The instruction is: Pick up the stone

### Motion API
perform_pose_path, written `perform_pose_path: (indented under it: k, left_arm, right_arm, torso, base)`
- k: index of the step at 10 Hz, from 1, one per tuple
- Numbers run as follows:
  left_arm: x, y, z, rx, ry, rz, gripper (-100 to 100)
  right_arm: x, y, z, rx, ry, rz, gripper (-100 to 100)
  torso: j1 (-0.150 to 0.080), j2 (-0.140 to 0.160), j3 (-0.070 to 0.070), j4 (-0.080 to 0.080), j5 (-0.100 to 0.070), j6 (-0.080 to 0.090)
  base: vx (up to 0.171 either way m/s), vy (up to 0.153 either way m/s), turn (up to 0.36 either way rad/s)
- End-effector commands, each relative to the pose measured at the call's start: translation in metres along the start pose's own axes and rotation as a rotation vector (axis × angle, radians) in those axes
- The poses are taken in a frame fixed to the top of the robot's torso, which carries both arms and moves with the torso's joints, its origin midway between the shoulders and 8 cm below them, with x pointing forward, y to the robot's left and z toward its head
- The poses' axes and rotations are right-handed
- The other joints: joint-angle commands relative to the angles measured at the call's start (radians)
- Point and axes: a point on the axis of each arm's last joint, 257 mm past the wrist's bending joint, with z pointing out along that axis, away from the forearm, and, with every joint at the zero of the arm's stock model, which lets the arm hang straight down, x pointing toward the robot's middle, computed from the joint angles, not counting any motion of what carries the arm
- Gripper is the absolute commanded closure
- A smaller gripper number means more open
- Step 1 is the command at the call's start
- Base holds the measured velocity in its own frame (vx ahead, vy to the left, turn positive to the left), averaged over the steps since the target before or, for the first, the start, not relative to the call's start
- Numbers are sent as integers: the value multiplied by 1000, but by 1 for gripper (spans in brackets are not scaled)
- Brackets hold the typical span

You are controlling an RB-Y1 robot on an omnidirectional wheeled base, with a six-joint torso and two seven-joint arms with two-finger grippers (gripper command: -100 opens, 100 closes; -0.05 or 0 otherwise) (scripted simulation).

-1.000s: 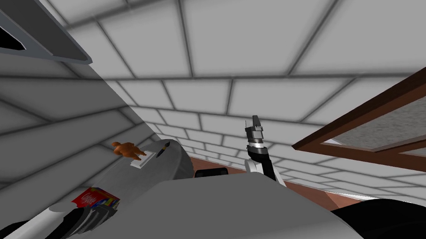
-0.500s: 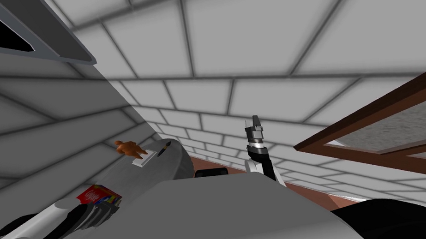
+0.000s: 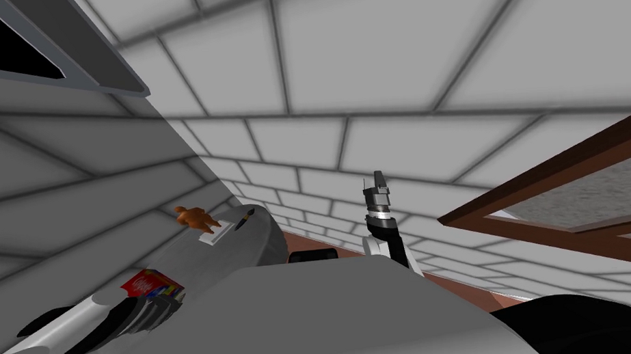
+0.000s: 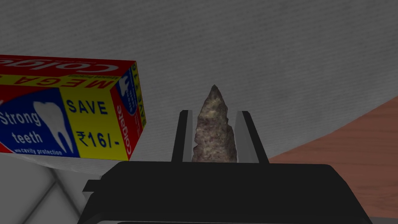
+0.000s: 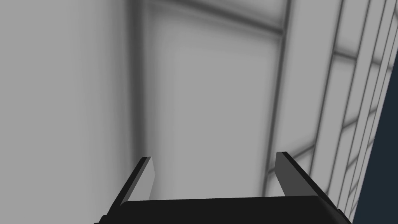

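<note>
A rough, pointed grey-brown stone (image 4: 214, 128) stands between the two fingers of my left gripper (image 4: 213, 113), which is shut on its sides. Behind it lies the grey tabletop (image 4: 272, 58); whether the stone touches it cannot be told. A red, blue and yellow toothpaste box (image 4: 66, 112) lies close beside the gripper. In the head view my left gripper (image 3: 161, 305) is at the lower left, next to that box (image 3: 151, 285). My right gripper (image 3: 378, 181) is raised in the middle, its fingers (image 5: 145, 175) standing open with nothing between them.
Farther along the rounded grey table (image 3: 257, 247) lie an orange figure (image 3: 197, 218), a white pad (image 3: 216, 234) and a dark pen (image 3: 243, 221). A brown-framed panel (image 3: 555, 191) slants in at the right. Reddish-brown floor (image 4: 349, 132) shows past the table's edge.
The room in the head view has drifted slightly to the right, so I have turned a little. My left arm has kept beside the toothpaste box. The right arm holds its pose.
</note>
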Motion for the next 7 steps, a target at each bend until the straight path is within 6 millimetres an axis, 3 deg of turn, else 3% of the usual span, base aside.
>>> perform_pose_path:
  k: [1,6,7]
  left_arm:
    - [1,7,2,-18,-4,-1,100]
    - [0,20,6,-48,-14,0,100]
    - [0,21,6,-50,-15,1,0]
  right_arm:
    - [0,0,0,0,0,0,0]
    - [0,0,0,0,0,0,0]
    - [0,0,0,0,0,0,0]
  torso:
    - [0,0,0,0,0,0]
    - [0,0,0,0,0,0]
    - [0,0,0,0,0,0]
  base:
    - [-2,-1,35]
    - [-1,0,16]
    - [0,0,0]
